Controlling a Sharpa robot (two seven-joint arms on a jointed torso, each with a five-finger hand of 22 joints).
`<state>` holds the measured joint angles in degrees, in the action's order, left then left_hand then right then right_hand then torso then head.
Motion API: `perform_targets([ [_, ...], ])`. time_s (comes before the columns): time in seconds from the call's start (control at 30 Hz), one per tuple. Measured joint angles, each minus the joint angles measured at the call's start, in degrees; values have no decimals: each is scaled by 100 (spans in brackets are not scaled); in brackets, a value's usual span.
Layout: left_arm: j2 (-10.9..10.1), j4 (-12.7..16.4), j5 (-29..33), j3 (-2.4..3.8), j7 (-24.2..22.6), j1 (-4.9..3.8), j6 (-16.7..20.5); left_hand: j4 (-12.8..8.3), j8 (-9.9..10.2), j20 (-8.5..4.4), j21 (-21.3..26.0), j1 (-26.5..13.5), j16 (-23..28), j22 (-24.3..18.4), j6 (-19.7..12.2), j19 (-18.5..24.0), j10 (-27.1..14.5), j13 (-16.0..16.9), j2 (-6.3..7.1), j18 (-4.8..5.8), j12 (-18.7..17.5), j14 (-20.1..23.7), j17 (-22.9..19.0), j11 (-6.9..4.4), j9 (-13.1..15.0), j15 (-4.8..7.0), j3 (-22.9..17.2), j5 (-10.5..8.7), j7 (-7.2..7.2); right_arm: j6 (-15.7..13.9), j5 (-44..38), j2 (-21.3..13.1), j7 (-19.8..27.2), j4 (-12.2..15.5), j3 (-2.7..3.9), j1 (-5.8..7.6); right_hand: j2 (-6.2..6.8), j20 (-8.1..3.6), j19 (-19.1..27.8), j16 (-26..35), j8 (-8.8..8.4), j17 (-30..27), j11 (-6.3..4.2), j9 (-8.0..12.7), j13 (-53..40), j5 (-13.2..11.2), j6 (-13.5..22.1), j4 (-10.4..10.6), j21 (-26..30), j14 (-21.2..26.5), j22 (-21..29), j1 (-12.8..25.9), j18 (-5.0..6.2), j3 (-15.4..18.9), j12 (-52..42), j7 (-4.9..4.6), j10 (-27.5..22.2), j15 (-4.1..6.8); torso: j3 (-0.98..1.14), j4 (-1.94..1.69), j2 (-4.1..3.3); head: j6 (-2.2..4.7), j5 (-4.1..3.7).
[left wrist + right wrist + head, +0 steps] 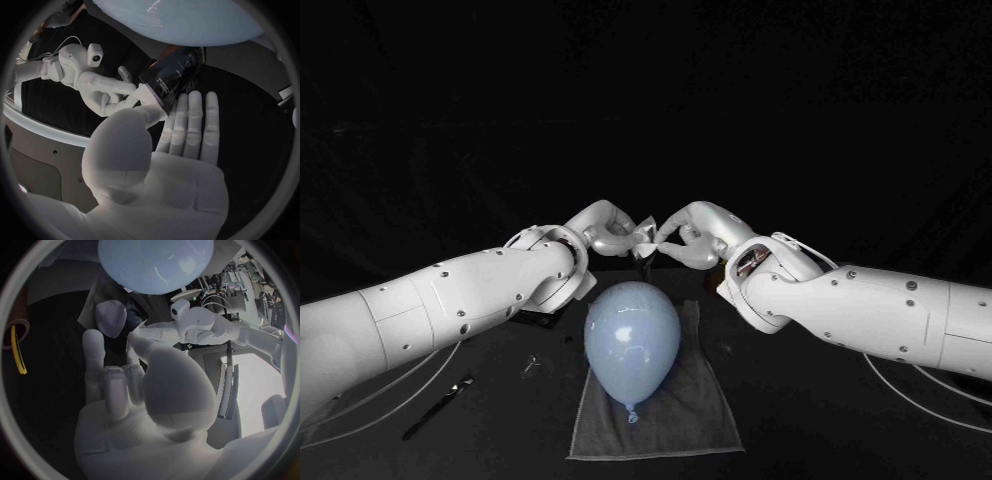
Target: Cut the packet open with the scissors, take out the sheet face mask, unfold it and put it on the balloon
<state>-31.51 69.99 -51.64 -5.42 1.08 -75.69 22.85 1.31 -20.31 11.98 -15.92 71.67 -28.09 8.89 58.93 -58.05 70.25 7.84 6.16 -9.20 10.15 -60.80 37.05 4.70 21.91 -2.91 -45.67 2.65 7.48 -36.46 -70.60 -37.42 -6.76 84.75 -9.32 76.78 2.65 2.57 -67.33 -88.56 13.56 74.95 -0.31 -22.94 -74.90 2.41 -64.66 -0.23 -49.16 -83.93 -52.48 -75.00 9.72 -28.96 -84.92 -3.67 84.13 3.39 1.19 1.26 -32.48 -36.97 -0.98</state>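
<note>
The pale blue balloon (633, 338) lies on a grey towel (689, 425) in front of me. Behind its far end my two hands meet over the table. The dark packet (643, 257) hangs between them, above the balloon (181, 20). My left hand (607, 228) holds the packet (177, 74) by its corner between thumb and straight fingers (190, 117). My right hand (687, 228) pinches the same packet (127, 339) from the other side, its fingertips (134, 97) on the edge. The balloon (156, 265) is near both hands. The scissors (440, 404) lie on the table at the left front.
A small metal piece (531, 365) lies left of the towel, near the scissors. A yellow curved object (19, 356) sticks out of a brown cup off to one side of my right hand. Black table surrounds the towel.
</note>
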Motion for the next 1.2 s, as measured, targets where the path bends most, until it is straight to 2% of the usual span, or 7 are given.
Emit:
perform_targets([
  [0.33, -4, -28, 22, -2, -14, 0, -4, 0, 0, 0, 0, 4, 0, 0, -1, 0, 20, 2, -4, 0, 0, -1, -1, -20, 0, -1, 0, -2, 0, -151, -13, -129, 93, 165, 45, 0, 0, 0, 0, -16, 0, -1, 0, 0, -3, -2, -8, 0, -22, 1, -15, 0, -3, 1, 0, 30, 0, -1, -1, -5, 1, -6, -3],
  [0.77, 1, 37, 103, -6, -37, 0, -20, 0, 0, -21, -26, -14, 0, 22, -2, 22, 19, 1, -22, 1, 0, -1, -2, -19, 0, -1, 0, 2, 0, -169, -14, -42, 128, 98, 53, 9, 30, 0, 5, -16, 0, -4, -19, 0, -5, 24, -2, -16, 112, -20, 111, 29, -8, -14, 36, 16, -20, 20, -7, -9, -1, -10, 5],
  [0.9, 3, 47, 117, -6, -42, 0, -24, 0, 0, -21, -26, -20, 0, 29, -3, 21, 19, 1, -27, 1, 0, -1, -2, -19, 0, -2, 0, 2, 0, -106, -8, -38, 128, 92, 53, 15, 118, 21, 246, 122, 78, -4, -11, -133, -5, 45, 239, -30, 454, -20, 387, 117, -10, 4, 263, -89, -19, 20, -7, -9, -1, -11, 11],
  [0.93, 3, 49, 121, -6, -44, 0, -24, 0, 0, -21, -26, -20, 0, 30, -3, 21, 19, 0, -27, 1, 0, -1, -2, -19, 0, -1, 0, 2, 0, -79, -5, -41, 128, 94, 53, 16, 189, 43, 345, 182, -1, -3, 47, -335, -4, 47, 373, -21, 598, -21, 496, 190, -11, 74, 365, -143, -25, 4, -7, -9, -1, -11, 11],
  [0.97, 4, 50, 123, -6, -45, 0, -25, 0, 1, -21, -26, -20, 0, 29, -3, 21, 19, 0, -27, 1, 0, -2, -2, -19, 0, -2, 0, 2, 0, -57, -2, -47, 128, 97, 53, 17, 261, 76, 387, 240, -107, -3, 116, -340, -4, 47, 515, -12, 663, -14, 535, 263, -11, 141, 476, -202, -29, -57, -7, -9, -1, -11, 14],
  [1.1, 5, 51, 129, -6, -48, 0, -26, 0, 7, -21, -26, -21, 0, 30, -3, 21, 19, 0, -26, 1, 0, -2, -9, -19, 0, -2, 0, 2, 0, 37, 9, -99, 161, 154, 53, 21, 543, 225, 536, 456, -493, 0, 362, -183, -3, 47, 1070, -7, 838, -8, 613, 395, -40, 374, 920, -469, -75, -284, -7, -9, -1, -3, 31],
  [1.2, 4, 50, 132, -6, -49, 0, -27, 0, 11, -21, -49, -21, 0, 37, -3, 21, 19, 0, -26, 1, 0, -2, -9, -18, 0, -2, 0, 2, 0, 101, 14, -141, 217, 215, 53, 21, 636, 305, 615, 579, -640, 0, 461, -131, 0, 47, 1262, -32, 946, 32, 658, 328, -45, 493, 1141, -547, -196, -343, -7, -7, -1, 1, 37],
])
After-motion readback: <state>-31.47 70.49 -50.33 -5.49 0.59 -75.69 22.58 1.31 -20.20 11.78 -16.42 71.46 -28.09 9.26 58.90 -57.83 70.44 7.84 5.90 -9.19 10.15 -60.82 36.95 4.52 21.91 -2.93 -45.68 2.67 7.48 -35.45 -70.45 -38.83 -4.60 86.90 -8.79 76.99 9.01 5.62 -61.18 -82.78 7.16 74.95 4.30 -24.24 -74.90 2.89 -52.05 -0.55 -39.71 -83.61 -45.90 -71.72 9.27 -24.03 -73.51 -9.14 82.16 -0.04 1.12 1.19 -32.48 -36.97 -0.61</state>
